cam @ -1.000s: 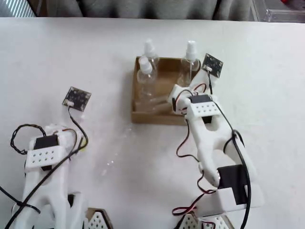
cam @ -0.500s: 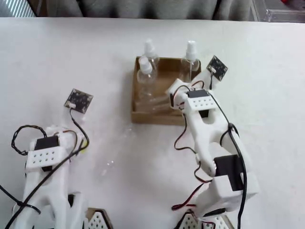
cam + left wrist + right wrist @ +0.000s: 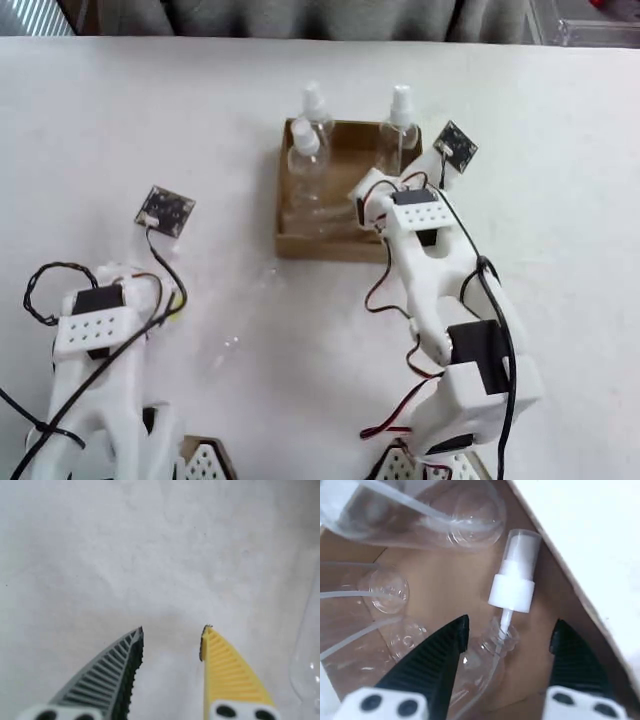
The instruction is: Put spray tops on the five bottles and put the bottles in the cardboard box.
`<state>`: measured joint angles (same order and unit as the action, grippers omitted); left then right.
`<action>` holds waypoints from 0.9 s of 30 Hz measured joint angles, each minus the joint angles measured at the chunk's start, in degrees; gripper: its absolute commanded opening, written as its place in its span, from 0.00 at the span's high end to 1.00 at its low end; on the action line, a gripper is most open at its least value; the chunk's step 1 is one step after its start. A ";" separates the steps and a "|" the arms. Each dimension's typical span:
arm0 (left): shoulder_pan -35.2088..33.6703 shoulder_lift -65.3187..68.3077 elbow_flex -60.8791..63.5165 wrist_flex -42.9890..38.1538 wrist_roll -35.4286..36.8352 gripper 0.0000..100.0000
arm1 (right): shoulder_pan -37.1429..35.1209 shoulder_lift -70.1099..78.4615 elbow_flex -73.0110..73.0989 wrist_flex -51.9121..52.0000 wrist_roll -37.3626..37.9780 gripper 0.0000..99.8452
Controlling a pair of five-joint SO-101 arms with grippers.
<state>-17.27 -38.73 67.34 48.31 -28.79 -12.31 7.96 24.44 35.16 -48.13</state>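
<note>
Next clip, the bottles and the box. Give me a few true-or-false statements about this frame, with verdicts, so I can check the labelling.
1. The right gripper is open above the cardboard box. True.
2. The left gripper is shut on a bottle. False: it is open over the table and holds nothing.
3. Several bottles with white spray tops stand upright in the box. True.
4. The cardboard box lies tipped on its side. False: it sits flat on the table with its opening upward.

White shells on left arm (image 3: pixel 95 335) and right arm (image 3: pixel 432 272), black servos, black/red cables. The left gripper (image 3: pixel 172 628) has 1 grey, 1 yellow ribbed finger; right gripper (image 3: pixel 512 621) black.
</note>
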 measured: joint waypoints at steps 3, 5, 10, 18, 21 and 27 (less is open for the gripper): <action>0.00 0.00 0.00 0.00 0.00 0.81 | 0.00 0.00 0.00 0.00 0.00 0.89; 0.00 0.00 0.00 0.00 0.00 0.81 | 0.00 0.00 0.00 0.00 0.00 0.90; 0.00 0.00 0.00 0.00 0.00 0.81 | 0.00 0.00 0.00 0.00 0.00 0.91; 0.00 0.00 0.00 0.00 0.00 0.81 | 0.00 0.00 0.00 1.85 0.00 0.91; 0.00 0.00 0.00 0.00 0.00 0.81 | 0.26 0.00 0.00 2.46 -0.09 0.91; 0.00 0.00 0.00 0.00 0.00 0.81 | 2.37 -0.18 -2.20 6.95 0.00 0.91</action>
<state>-17.27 -38.73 67.34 48.31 -28.79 -9.93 7.78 22.24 42.11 -48.13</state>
